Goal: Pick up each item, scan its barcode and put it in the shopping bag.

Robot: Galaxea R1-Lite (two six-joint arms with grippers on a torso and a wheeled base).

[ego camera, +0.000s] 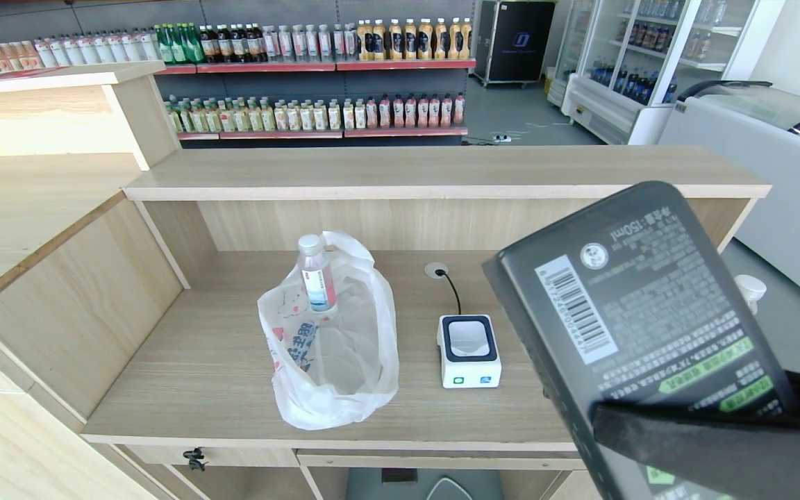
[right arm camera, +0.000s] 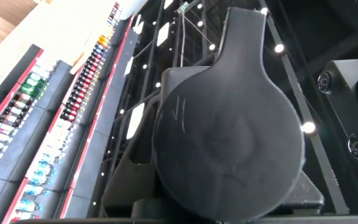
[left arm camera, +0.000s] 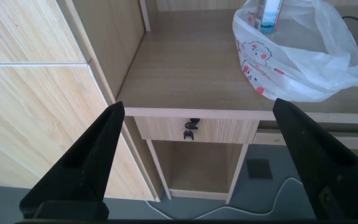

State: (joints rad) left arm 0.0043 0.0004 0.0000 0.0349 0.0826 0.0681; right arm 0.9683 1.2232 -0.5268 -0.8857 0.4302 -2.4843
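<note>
1. Done, as I read it: one water bottle (ego camera: pixel 317 274) stands in the shopping bag (ego camera: pixel 344 361) on the counter (ego camera: pixel 198 361).
2. In hand: my right gripper (ego camera: pixel 657 427) is clamped on a dark bottle (ego camera: pixel 639 312), high up and to the right of the scanner (ego camera: pixel 468 349) (its barcode faces the head camera, not the scanner).
3. My left gripper (left arm camera: pixel 194 162) is spread wide and empty, off the counter's front edge.
4. Left to do: scan it, then bag it.

A water bottle (ego camera: pixel 317 281) is being kept in the shopping bag (ego camera: pixel 355 347) on the worktop (ego camera: pixel 198 361), with the scanner (ego camera: pixel 468 351) just right of the bag. A flat bottle (ego camera: pixel 650 312) is being held above, farther right.
</note>
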